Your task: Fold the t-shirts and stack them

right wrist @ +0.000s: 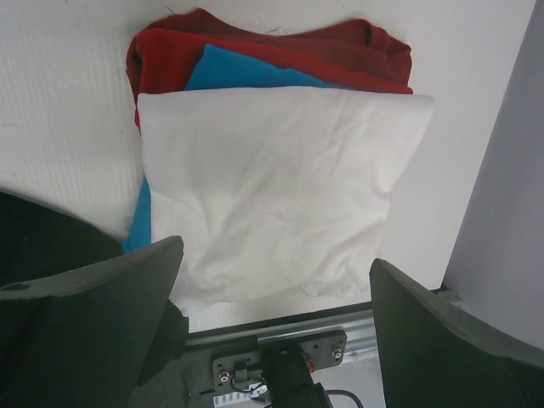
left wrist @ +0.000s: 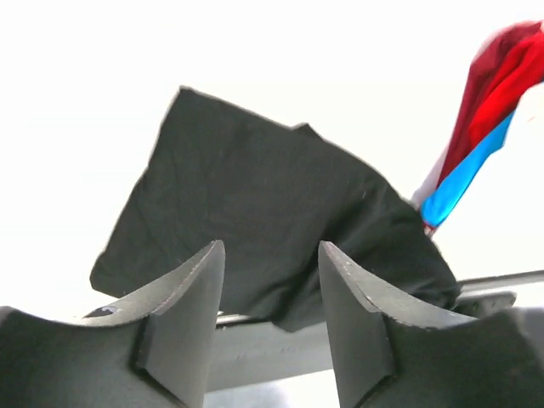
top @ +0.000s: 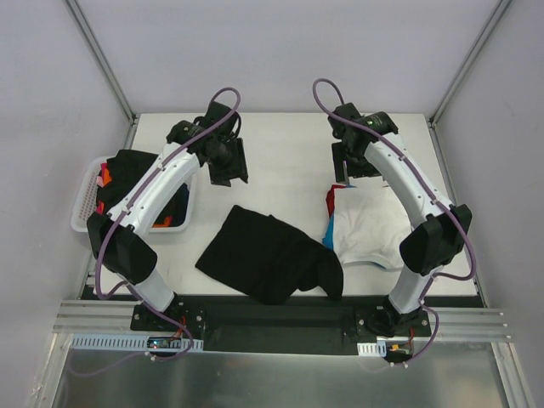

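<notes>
White mesh basket [top: 82, 206] holds bunched t-shirts [top: 127, 166] — black and orange showing.

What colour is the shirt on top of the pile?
White. The top shirt shows best in the right wrist view.

The white-shelled left arm [top: 161, 183] bends forward from its base. Its black two-finger left gripper [left wrist: 272, 251] points down, jaws partly apart and holding nothing. The white-shelled right arm [top: 399, 174] mirrors that pose from its own base, with the black right gripper [right wrist: 276, 259] spread wide and empty.
</notes>
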Motion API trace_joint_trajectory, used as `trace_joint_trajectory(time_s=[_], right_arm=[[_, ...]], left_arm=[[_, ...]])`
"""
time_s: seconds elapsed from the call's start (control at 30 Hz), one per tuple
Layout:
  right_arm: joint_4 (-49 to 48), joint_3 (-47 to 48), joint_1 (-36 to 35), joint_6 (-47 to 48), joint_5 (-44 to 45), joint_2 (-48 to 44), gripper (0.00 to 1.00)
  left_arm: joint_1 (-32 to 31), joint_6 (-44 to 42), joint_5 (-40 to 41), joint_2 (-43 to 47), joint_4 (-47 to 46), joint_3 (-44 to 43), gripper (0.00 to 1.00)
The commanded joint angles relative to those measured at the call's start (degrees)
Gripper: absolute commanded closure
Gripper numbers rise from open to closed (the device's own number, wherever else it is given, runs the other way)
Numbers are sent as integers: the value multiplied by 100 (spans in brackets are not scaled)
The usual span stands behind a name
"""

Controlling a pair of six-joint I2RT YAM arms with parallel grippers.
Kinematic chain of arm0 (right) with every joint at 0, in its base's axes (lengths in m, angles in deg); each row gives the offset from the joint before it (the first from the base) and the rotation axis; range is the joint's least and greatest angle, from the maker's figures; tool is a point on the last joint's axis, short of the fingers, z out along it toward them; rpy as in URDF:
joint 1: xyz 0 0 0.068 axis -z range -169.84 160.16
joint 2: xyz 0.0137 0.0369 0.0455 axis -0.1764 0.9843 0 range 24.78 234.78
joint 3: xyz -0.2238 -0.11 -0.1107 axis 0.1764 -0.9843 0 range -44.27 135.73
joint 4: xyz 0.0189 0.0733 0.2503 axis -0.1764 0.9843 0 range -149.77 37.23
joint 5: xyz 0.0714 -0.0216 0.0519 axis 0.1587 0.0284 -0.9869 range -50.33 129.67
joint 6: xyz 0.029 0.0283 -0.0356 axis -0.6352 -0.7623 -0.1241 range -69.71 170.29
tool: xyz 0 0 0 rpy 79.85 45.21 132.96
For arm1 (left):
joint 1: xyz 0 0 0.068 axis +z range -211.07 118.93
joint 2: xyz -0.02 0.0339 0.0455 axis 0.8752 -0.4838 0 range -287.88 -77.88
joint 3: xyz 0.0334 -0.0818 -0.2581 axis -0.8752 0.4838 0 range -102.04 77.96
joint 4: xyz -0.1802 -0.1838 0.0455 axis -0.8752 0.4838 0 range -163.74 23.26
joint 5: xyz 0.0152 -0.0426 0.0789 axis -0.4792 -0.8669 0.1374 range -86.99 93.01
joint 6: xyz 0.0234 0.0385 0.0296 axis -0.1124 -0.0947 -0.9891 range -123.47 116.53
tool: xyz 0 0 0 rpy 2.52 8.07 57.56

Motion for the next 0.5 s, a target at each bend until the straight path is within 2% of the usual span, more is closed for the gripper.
trace_joint_trajectory(time_s=[0.0, 0.1, 0.17, 0.23, 0.27, 0.3, 0.37, 0.4, 0.43, 0.47], right_arm=[[1764, 294, -24, -240, 76, -270, 4], [1862, 383, -190, -171, -30, -296, 4], [1644, 400, -453, -91, 241, -558, 4], [1398, 287, -804, -161, 906, -962, 4], [604, -149, -1015, -48, 1476, -1243, 4], [109, -1215, -1026, 205, 1516, -1907, 4], [-63, -1866, -956, 183, 1490, -2220, 0], [-2, -1937, -938, 120, 1421, -2239, 20], [60, -1964, -947, -2, 1403, -2248, 59], [78, -1938, -990, -47, 1498, -2265, 63]], left_arm=[[4, 96, 573, -132, 473, -386, 51], [22, 184, 337, -210, 456, -342, 52], [22, 158, 266, -307, 456, -395, 53], [30, 140, 20, -439, 456, -491, 53], [30, 149, -7, -474, 456, -535, 54], [30, 157, -33, -527, 447, -579, 53], [22, 210, -112, -589, 438, -728, 54], [22, 219, -130, -615, 447, -781, 54], [30, 245, -156, -615, 438, -834, 54], [22, 254, -191, -624, 438, -826, 54]])
